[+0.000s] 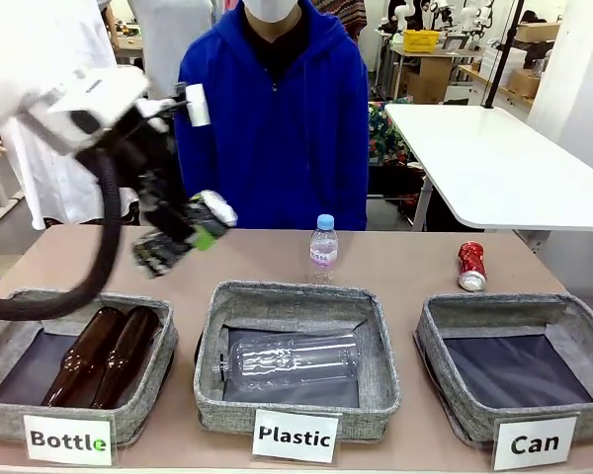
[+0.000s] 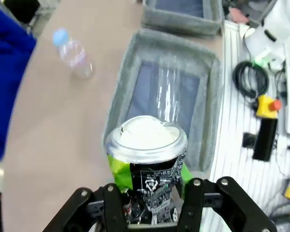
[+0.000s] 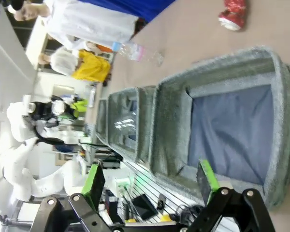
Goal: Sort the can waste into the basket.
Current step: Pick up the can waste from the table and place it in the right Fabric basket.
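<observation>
A black metal drink can with colourful print and silver ends [image 2: 146, 150] is pinched by the left gripper [image 2: 154, 205] and is held tilted in the air above the brown worktop [image 1: 395, 259], by the left end of the grey fabric basket labelled "Plastic" [image 1: 210, 341]. A red dented metal can [image 1: 471, 266] is seen lying on the worktop just beyond the grey fabric rectangular basket labelled "Can" [image 1: 494, 308]. The right gripper [image 3: 151, 181] is spread wide off the near side of that basket, with nothing held.
</observation>
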Robot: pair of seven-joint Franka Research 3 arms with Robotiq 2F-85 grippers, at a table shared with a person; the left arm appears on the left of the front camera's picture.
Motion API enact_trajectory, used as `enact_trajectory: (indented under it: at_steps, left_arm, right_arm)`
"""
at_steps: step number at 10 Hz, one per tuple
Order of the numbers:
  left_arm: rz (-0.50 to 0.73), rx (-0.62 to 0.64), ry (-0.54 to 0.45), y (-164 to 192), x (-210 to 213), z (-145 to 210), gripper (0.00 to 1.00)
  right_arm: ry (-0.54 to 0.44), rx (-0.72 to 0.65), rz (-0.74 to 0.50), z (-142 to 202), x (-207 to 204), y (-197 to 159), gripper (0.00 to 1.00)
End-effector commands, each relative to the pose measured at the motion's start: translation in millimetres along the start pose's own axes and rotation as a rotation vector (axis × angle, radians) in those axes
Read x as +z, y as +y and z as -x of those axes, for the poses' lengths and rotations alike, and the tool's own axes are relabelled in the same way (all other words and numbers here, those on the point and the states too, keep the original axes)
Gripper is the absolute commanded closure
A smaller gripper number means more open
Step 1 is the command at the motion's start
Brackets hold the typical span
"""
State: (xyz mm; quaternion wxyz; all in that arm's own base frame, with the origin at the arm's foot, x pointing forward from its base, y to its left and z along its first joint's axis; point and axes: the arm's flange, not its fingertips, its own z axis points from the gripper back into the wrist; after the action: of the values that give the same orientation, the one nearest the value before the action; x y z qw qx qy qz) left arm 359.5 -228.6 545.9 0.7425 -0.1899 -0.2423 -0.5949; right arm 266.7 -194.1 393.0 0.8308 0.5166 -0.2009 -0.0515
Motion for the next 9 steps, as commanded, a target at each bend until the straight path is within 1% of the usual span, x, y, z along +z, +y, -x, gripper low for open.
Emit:
enact_trajectory:
  at_steps: [1, 2, 3, 4, 5, 6, 8, 9]
  left_arm:
    - [-0.032, -0.175, -0.109, -33.0, -40.7, -85.1, 0.59]
    - [-0.025, -0.293, -0.149, -41.5, -70.8, -136.5, 0.59]
    - [0.000, -0.366, -0.172, -54.4, -98.1, -174.4, 0.59]
    - [0.033, -0.413, -0.200, -67.7, -130.8, -208.1, 0.59]
    - [0.063, -0.456, -0.190, -81.6, -162.0, -240.9, 0.59]
    - [0.073, -0.510, -0.184, -98.6, -198.4, -270.2, 0.59]
    - [0.125, -0.567, -0.176, -119.8, -249.9, -303.5, 0.59]
    - [0.149, -0.576, -0.150, -127.1, -273.3, -311.2, 0.59]
  right_arm:
    - [0.076, 0.018, 0.108, 25.1, 29.3, 27.3, 0.00]
    - [0.045, 0.033, 0.125, 34.2, 65.5, 30.0, 0.00]
    - [-0.008, 0.038, 0.104, 43.6, 100.9, 33.3, 0.00]
    - [-0.095, 0.013, 0.111, 52.1, 133.8, 32.1, 0.00]
    - [-0.141, -0.007, 0.105, 57.5, 157.3, 28.7, 0.00]
    - [-0.178, -0.021, 0.096, 63.6, 174.8, 21.3, 0.00]
    - [-0.223, -0.014, 0.054, 72.9, 187.7, 12.2, 0.00]
    - [-0.193, -0.012, 0.118, 76.3, 181.3, 24.4, 0.00]
